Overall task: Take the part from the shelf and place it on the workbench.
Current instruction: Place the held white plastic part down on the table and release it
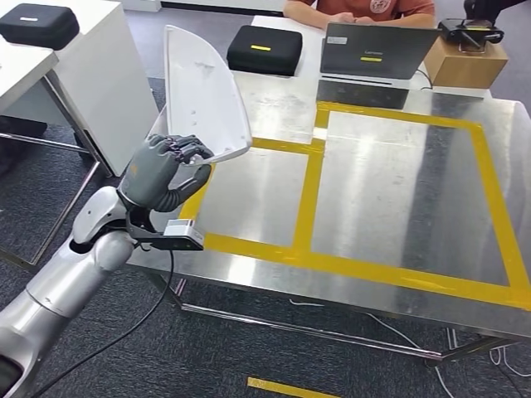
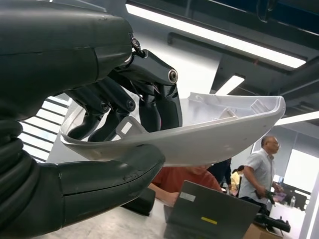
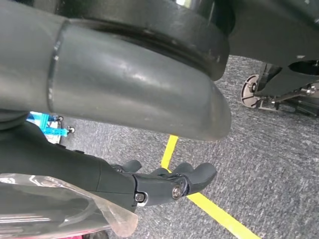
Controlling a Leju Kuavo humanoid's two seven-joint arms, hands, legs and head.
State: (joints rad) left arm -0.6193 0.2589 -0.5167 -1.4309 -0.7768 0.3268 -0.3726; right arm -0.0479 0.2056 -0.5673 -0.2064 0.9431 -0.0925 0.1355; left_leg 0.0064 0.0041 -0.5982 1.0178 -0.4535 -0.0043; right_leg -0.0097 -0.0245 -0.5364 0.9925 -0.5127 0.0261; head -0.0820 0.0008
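Left hand pinches the white part at its lower rim, holding it upright over the worktop corner. Looks light, stiff, glossy plastic, likely slippery; the rim is the sensible hold. Right hand hangs low, fingers loosely curled, holding nothing.

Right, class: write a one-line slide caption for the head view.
Left hand holds the white part upright above the workbench's taped corner.
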